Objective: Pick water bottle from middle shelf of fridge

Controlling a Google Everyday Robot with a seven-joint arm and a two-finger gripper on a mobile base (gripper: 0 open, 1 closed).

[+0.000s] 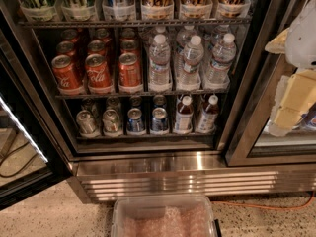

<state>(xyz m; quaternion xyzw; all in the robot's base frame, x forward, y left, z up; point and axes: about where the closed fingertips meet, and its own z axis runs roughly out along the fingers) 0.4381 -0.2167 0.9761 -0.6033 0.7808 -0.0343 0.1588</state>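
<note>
While the fridge (pixel 148 164) stands with its left door (pixel 19 137) swung open, nothing appears to have been taken from it. The view looks slightly down at three wire racks.

On the middle shelf (pixel 98 96), red cola cans (pixel 98 73) fill the left half. Clear water bottles (pixel 190 62) fill the right half in three rows running near to far. All are upright with white caps on. The front bottles stand just behind the shelf's rail, and no gap shows in that front row.

Above is a rack of tall cans (pixel 158 1) in clear trays. Below are small cans (pixel 112 121) on the left and two brown drink bottles (pixel 183 115) on the right.

The gripper (pixel 291 102) is at the right edge of the view, outside the fridge opening. It hangs in front of the closed right glass door (pixel 276 147), well apart from the water bottles. It shows as pale cream and white shapes, partly cut off by the edge. It is open, and no bottle is seen in it.

A clear bin (pixel 163 221) sits on the floor, near the fridge base.

Judging from this, the task is at its start. The open door gives access, but the reach into the shelf, the grasp and the withdrawal all remain. The right front bottle (pixel 220 58) is nearest the gripper and looks the easiest to take.
</note>
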